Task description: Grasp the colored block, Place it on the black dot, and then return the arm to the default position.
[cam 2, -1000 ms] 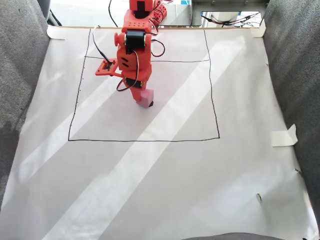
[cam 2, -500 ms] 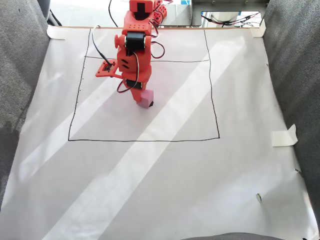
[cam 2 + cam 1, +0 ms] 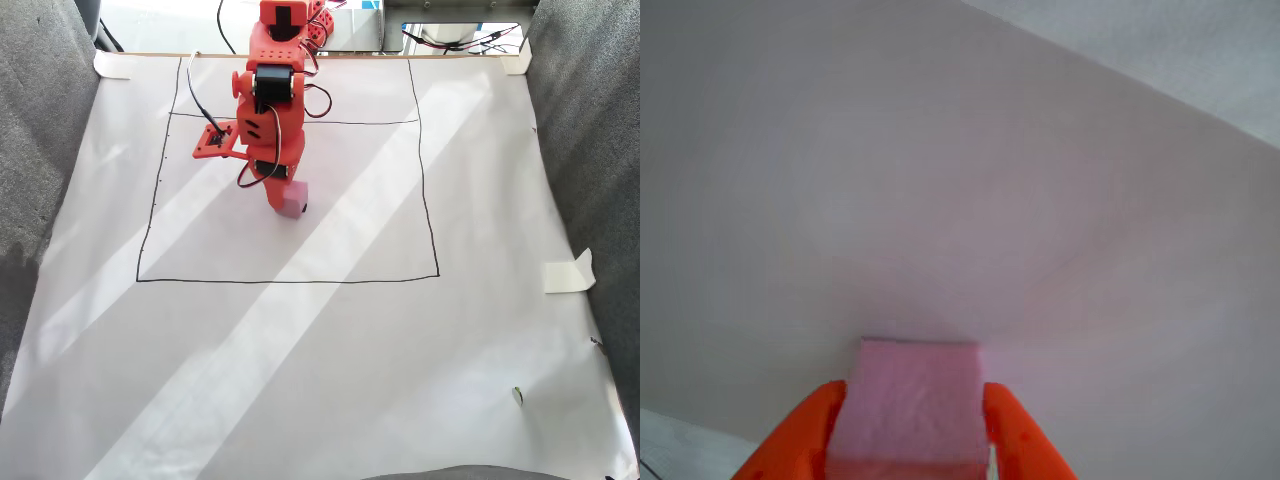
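Observation:
The colored block [image 3: 915, 400] is a light-pink foam cube sitting between my two orange fingers [image 3: 810, 435] at the bottom of the other view. Both fingers are at its sides, and the gripper [image 3: 915, 395] is opening to let go of it. In the fixed view the arm [image 3: 268, 110] reaches down from the top edge. Its gripper [image 3: 284, 206] is around the block [image 3: 291, 200] low over the paper, inside the drawn square. The black dot [image 3: 303, 208] shows only as a dark sliver at the block's lower right edge. The rest of the dot is hidden under the block.
A white paper sheet [image 3: 320, 360] covers the table, with a thin black square outline [image 3: 290, 280] drawn on it. Grey fabric walls [image 3: 590, 150] rise on both sides. A piece of tape [image 3: 568, 272] sticks up at the paper's right edge. Cables and electronics lie behind the arm's base.
The arm has shifted very slightly, but the block is in about the same place. The grip on the block has opened a little.

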